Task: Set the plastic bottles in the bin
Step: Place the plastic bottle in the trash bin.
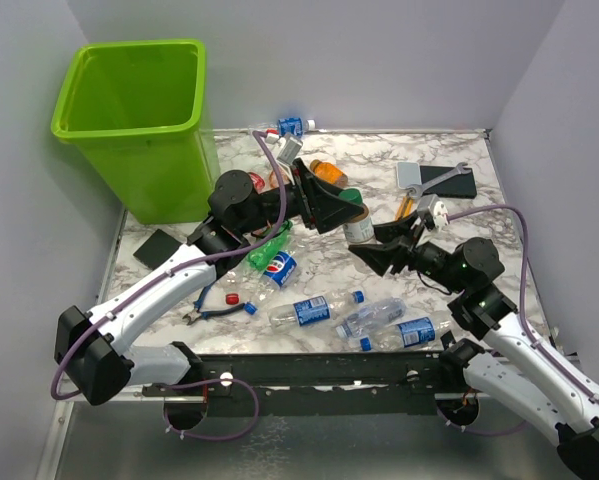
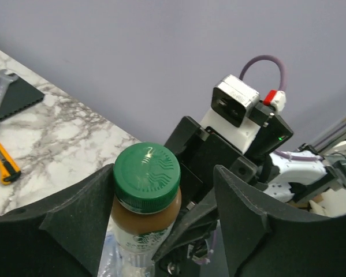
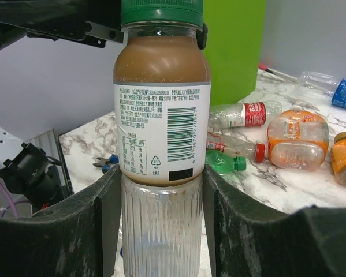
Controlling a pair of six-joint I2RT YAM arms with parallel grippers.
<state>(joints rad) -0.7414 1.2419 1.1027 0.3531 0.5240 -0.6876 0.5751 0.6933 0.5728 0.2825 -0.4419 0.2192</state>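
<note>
Lime-green and square-mouthed, the bin (image 1: 164,170) stood at the far-left corner of the marble counter (image 1: 519,240) in the overhead view, with both arms meeting over the middle. The right gripper (image 1: 384,245) held a brown bottle (image 1: 359,228) with a green cap above the counter, well apart from the bin. The left gripper (image 1: 341,207) sat at its cap end. A blue-labelled bottle (image 1: 304,310) lay among others near the front edge, close to blue-handled pliers (image 1: 214,312). A wrench (image 1: 449,172) rested across a black pad (image 1: 457,185) at the far right.

From the left wrist, the left gripper's jaws stood spread either side of the green cap. One finger (image 2: 86,213) sat right against the cap's edge; the other stood off it with a clear gap.

From the right wrist, the right gripper's (image 3: 161,219) jaws pinched the brown bottle (image 3: 161,127) upright, pressing on the clear ribbed part below its white barcode label. Behind it, an orange bottle (image 3: 297,138), a red-labelled bottle (image 3: 245,114) and a small green bottle (image 3: 224,163) lay on the counter before the bin's wall (image 3: 233,46).
</note>
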